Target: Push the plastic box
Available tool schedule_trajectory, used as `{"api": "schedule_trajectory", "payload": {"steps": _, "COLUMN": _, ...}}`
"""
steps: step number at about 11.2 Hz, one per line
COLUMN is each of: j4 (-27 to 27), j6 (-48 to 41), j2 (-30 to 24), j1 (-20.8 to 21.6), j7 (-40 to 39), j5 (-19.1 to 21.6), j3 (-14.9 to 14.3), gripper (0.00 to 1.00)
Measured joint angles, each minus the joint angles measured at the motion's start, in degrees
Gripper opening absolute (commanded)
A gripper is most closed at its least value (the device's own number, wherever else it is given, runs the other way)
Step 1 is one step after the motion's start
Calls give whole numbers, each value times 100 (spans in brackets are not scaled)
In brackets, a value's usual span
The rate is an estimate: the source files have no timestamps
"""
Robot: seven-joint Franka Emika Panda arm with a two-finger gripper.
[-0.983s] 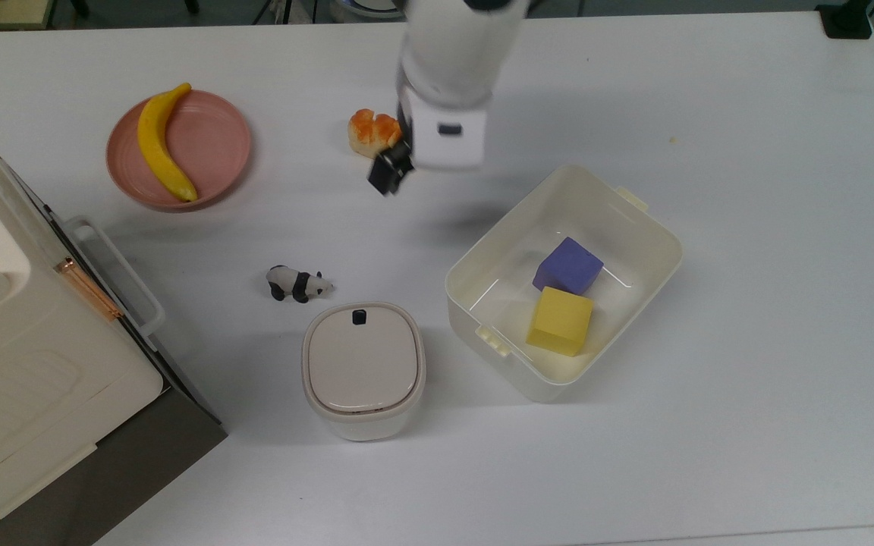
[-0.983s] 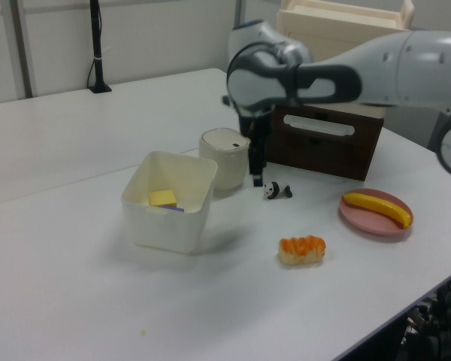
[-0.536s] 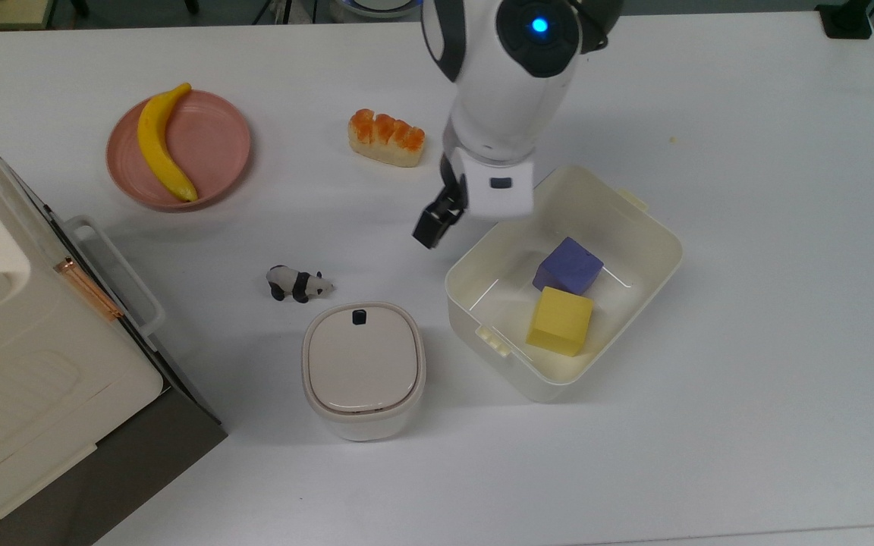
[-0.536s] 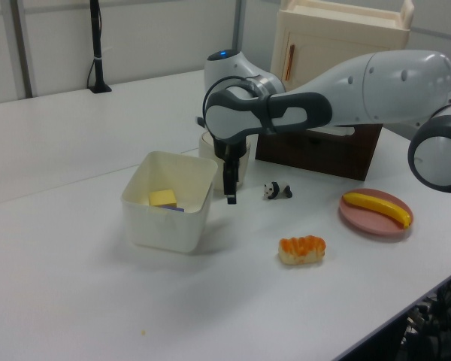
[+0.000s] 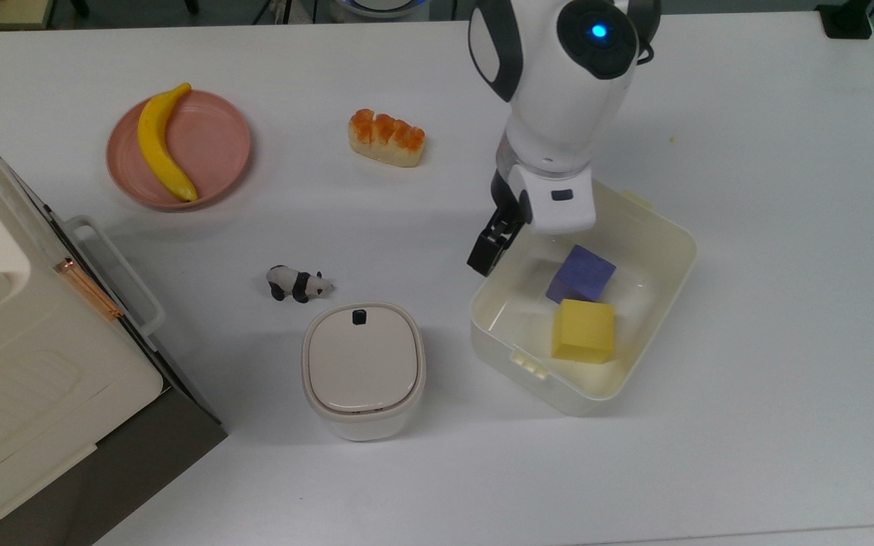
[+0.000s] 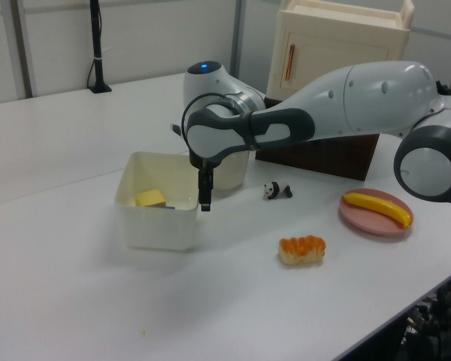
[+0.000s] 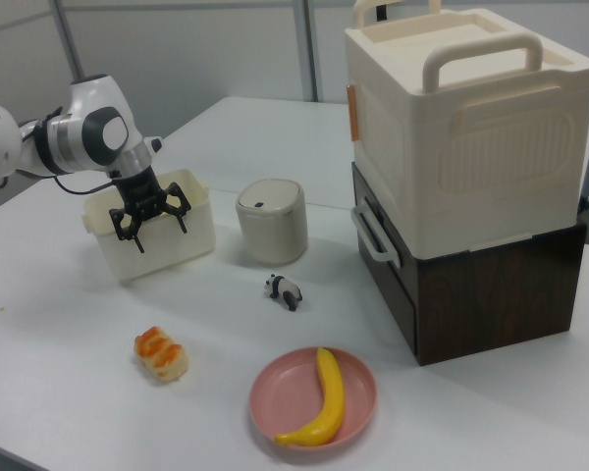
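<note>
Since half a second ago the plastic box (image 5: 638, 356) has slid toward the top view's right and turned slightly, the arm travelling with it. Nearest the top view's lower edge sits a lidded container (image 5: 363, 370), with a toy panda (image 5: 298, 283) just above it and a big beige case (image 5: 20, 356) at the lower left. At centre right on the table (image 5: 786, 425), the box holds a yellow cube (image 5: 583, 331) and a purple cube (image 5: 580, 274). The gripper (image 7: 149, 220) presses its jaws against the box's wall; in the right view they stand apart, spread low, likely so the push lands below the rim without tipping it. Farther up lie a bread roll (image 5: 386, 137) and a banana (image 5: 158, 142) on a pink plate (image 5: 217, 148).
</note>
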Motion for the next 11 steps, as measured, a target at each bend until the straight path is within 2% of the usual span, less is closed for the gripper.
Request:
{"api": "schedule_trajectory", "payload": {"steps": 4, "j4": 200, "j6": 54, "j2": -17, "j1": 61, "j7": 53, "j5": -65, "j3": -31, "gripper": 100}}
{"api": "schedule_trajectory", "payload": {"steps": 6, "j4": 208, "j6": -299, "j2": -203, "j1": -126, "j7": 323, "j5": -42, "j3": -57, "gripper": 100}}
{"api": "schedule_trajectory", "payload": {"steps": 7, "j4": 202, "j6": -678, "j2": -349, "j1": -456, "j7": 778, "j5": -3, "j3": 127, "gripper": 100}}
{"api": "schedule_trajectory", "payload": {"steps": 9, "j4": 153, "j6": -1312, "j2": -710, "j1": -1438, "j7": 1848, "j5": 6, "j3": 809, "gripper": 100}}
{"api": "schedule_trajectory", "payload": {"steps": 10, "j4": 127, "j6": -1603, "j2": -935, "j1": -1793, "j7": 2250, "j5": 6, "j3": 968, "gripper": 100}}
{"api": "schedule_trajectory", "payload": {"steps": 11, "j4": 96, "j6": -1816, "j2": -1169, "j1": -2019, "j7": 2483, "j5": 7, "j3": 1006, "gripper": 100}}
